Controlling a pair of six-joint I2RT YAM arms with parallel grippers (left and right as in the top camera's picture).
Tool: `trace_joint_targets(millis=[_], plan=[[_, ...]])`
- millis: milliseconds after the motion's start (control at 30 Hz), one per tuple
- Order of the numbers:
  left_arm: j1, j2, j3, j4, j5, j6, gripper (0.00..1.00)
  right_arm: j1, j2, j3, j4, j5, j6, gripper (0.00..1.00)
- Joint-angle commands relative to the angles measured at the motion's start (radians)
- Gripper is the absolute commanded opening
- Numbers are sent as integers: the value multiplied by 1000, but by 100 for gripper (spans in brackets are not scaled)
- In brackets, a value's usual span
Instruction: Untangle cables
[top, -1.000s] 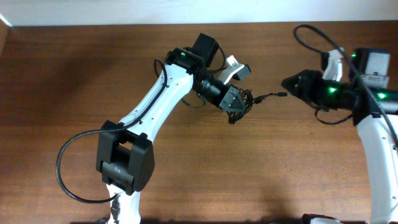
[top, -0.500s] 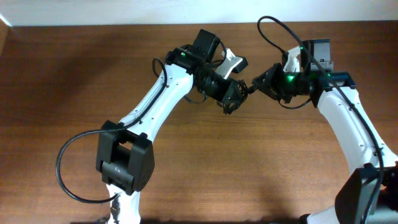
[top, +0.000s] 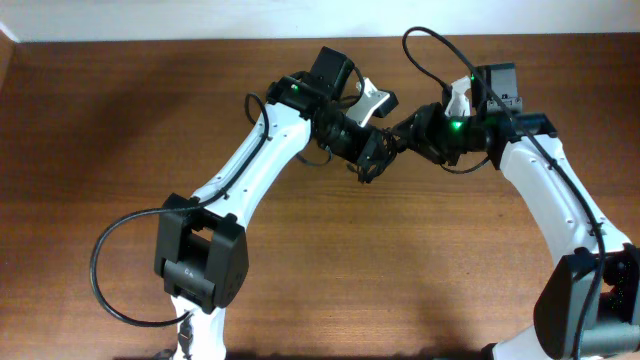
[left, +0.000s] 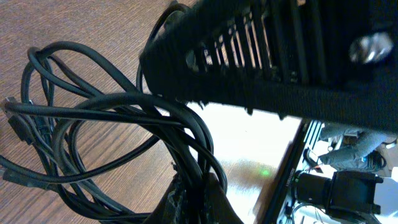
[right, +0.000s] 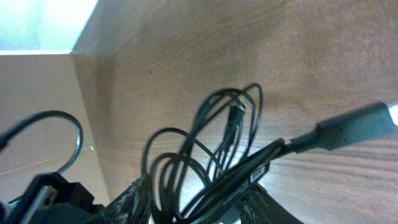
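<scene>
The cables (top: 383, 150) are a small tangle of thin black cords held above the brown table (top: 120, 120), near the middle back. My left gripper (top: 374, 158) is shut on them; in the left wrist view its jaws (left: 199, 202) clamp several strands while loops (left: 124, 112) hang free. My right gripper (top: 399, 136) is right against the bundle from the right. In the right wrist view its fingers (right: 202, 199) stand apart with strands (right: 211, 143) running between them. One cord ends in a plug (right: 354, 124) sticking out to the right.
A black ribbed body (left: 267, 56) fills the top of the left wrist view, very close to the bundle. A thick arm cable (top: 432, 48) loops above the right arm, and another (top: 105, 270) by the left base. The table's far edge (top: 200, 40) meets a white wall.
My right arm swung in from the right and its gripper has reached the bundle. My left gripper drew slightly back with the cables and stays shut on them.
</scene>
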Motion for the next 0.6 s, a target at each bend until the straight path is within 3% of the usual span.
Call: trace_joint_targets(millis=[0, 133, 333, 367, 433, 567], plan=[[-2, -31, 21, 2, 6, 2, 0, 8, 6, 14, 43, 10, 3, 34], [-2, -31, 21, 2, 6, 2, 0, 8, 6, 14, 49, 33, 15, 16], [-2, -31, 21, 2, 6, 2, 0, 19, 51, 14, 53, 35, 27, 22], [-2, -31, 21, 2, 6, 2, 0, 19, 56, 14, 53, 36, 40, 21], [-1, -30, 21, 2, 6, 2, 0, 18, 57, 14, 76, 34, 41, 4], [0, -30, 21, -5, -50, 2, 0, -45, 30, 15, 79, -32, 10, 4]])
